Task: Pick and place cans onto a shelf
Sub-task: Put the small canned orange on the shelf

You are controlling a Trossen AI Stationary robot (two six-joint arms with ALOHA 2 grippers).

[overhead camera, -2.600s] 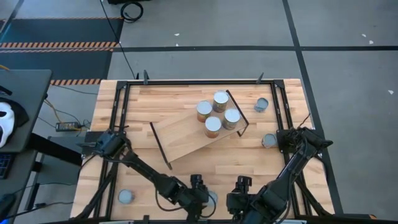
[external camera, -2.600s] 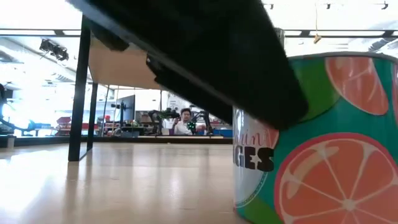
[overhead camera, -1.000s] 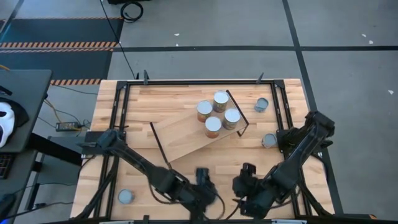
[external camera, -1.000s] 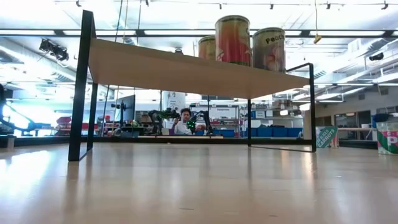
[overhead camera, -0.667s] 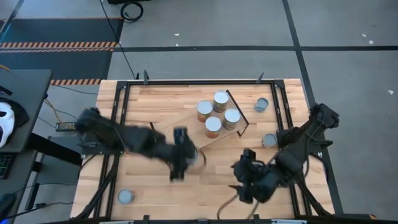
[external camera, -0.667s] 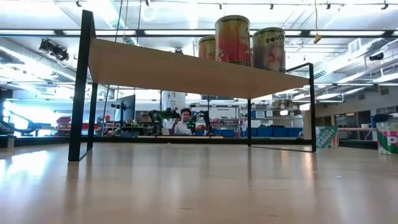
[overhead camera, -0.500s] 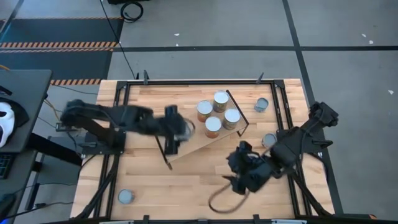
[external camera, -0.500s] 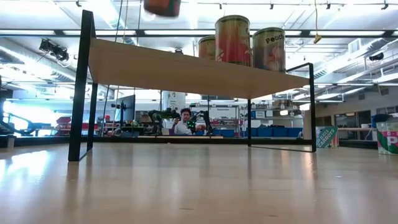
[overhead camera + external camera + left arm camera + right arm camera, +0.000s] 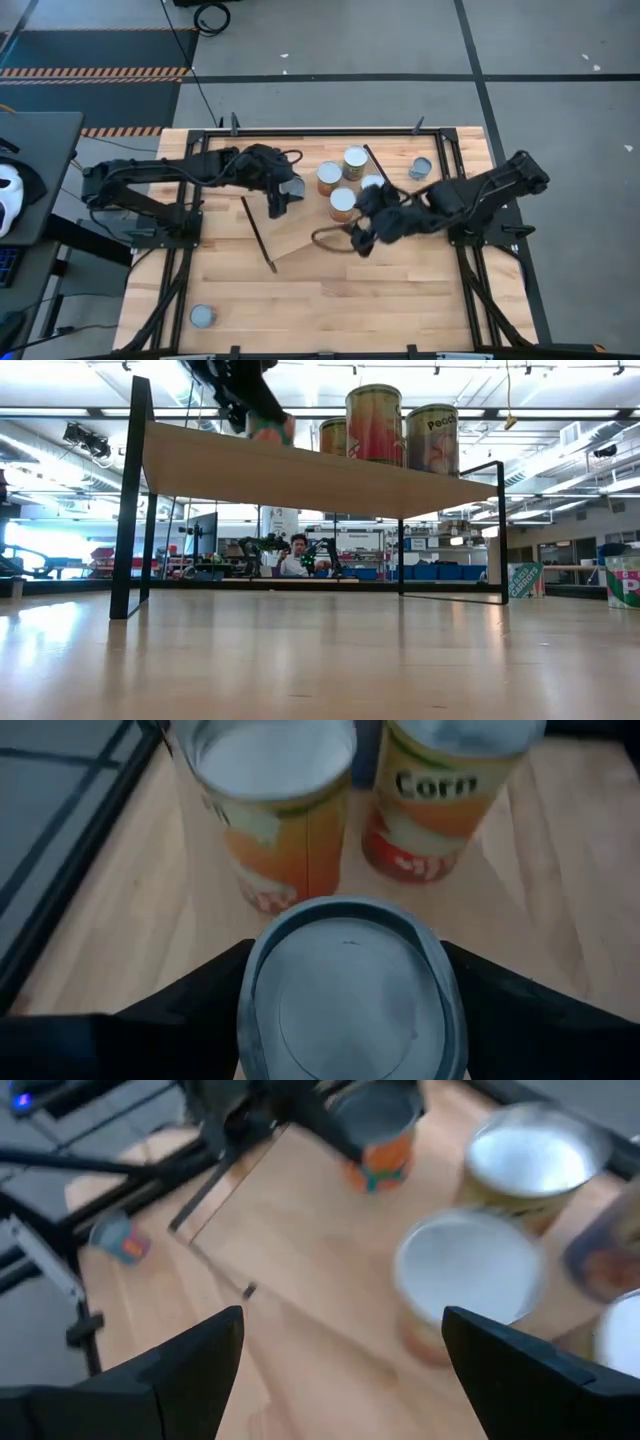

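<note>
Left gripper (image 9: pixel 284 194) has carried its can (image 9: pixel 347 988) above shelf (image 9: pixel 300 222), table (image 9: pixel 300 290) below

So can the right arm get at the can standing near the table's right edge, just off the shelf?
Probably yes. The right gripper is open and empty over the shelf, and the can stands alone on the table, though close under that arm's own links.

A grey concrete floor (image 9: pixel 330 40) crossed by dark tape lines surrounds the wooden desk (image 9: pixel 300 290). A hazard-striped mat (image 9: pixel 90 55) lies beyond. Level across the desk, ceiling strip lights (image 9: pixel 560 412) brighten a workshop where a person (image 9: pixel 296 558) sits.
</note>
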